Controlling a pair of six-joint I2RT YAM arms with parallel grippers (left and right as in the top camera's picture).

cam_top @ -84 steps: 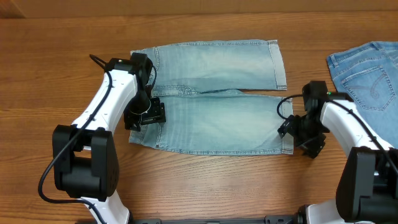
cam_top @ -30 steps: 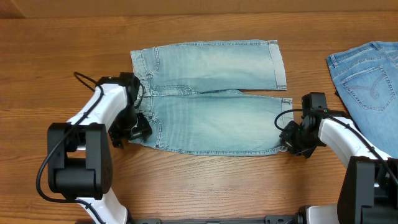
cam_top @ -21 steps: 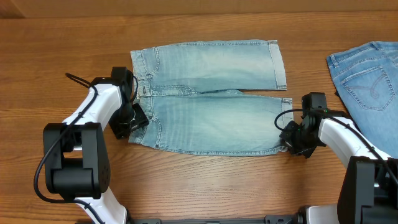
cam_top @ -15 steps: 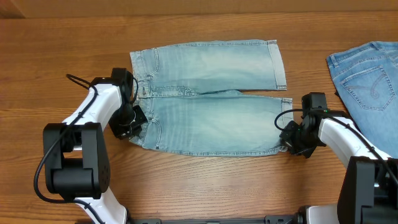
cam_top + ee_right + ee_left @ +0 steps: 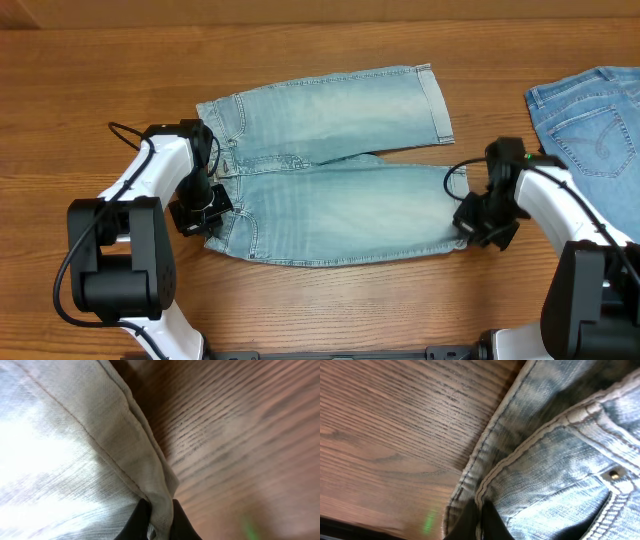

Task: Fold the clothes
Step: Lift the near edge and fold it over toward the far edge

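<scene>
Pale denim shorts (image 5: 330,165) lie flat mid-table, slightly skewed, legs pointing right. Left gripper (image 5: 205,213) pinches waistband corner of near leg; wrist view shows fingertips (image 5: 479,519) closed on seam edge. Right gripper (image 5: 478,222) clamps near-leg cuff (image 5: 150,467). Judgement: lift both ends evenly, keep fabric taut, carry near leg over far leg, align hems and waistband before release. Darker jeans (image 5: 590,120) lie well apart, right.

Both arms had white link shells with black joints and black bases. Thin black cables looped off the left arm (image 5: 150,175) and right arm (image 5: 550,200). Gripper fingers were black.
</scene>
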